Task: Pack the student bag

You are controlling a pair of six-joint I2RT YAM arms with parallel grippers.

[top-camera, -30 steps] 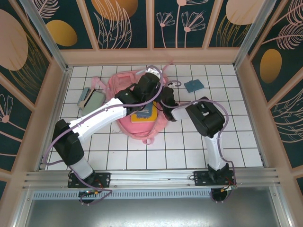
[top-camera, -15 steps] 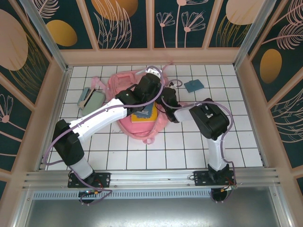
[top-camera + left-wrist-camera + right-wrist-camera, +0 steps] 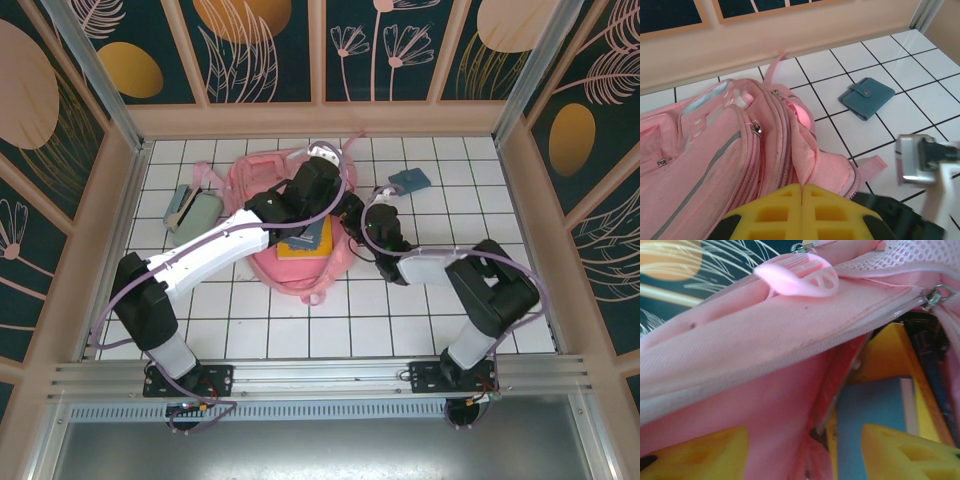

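The student bag (image 3: 258,178), a large light-pink backpack, lies on the tiled table with its main compartment open. Inside it lies a yellow book (image 3: 296,248) with a blue book (image 3: 870,420) on top. My left gripper (image 3: 803,192) is shut on a fold of the bag's fabric (image 3: 807,150) at the rim of the opening, and it sits at the bag's right side (image 3: 343,205). My right gripper (image 3: 805,455) is open and straddles the pink edge of the opening (image 3: 740,330). One of its yellow fingers (image 3: 910,450) is over the blue book.
A teal wallet (image 3: 408,180) lies on the tiles to the right of the bag, also seen from the left wrist (image 3: 866,95). A mint-green pencil case (image 3: 196,212) sits at the bag's left. Wooden walls enclose the table. A zip pull (image 3: 935,295) hangs at the opening's corner.
The right arm's elbow has swung out to the right and towards the near edge, and its gripper has shifted slightly right at the bag's edge. The left arm holds still.
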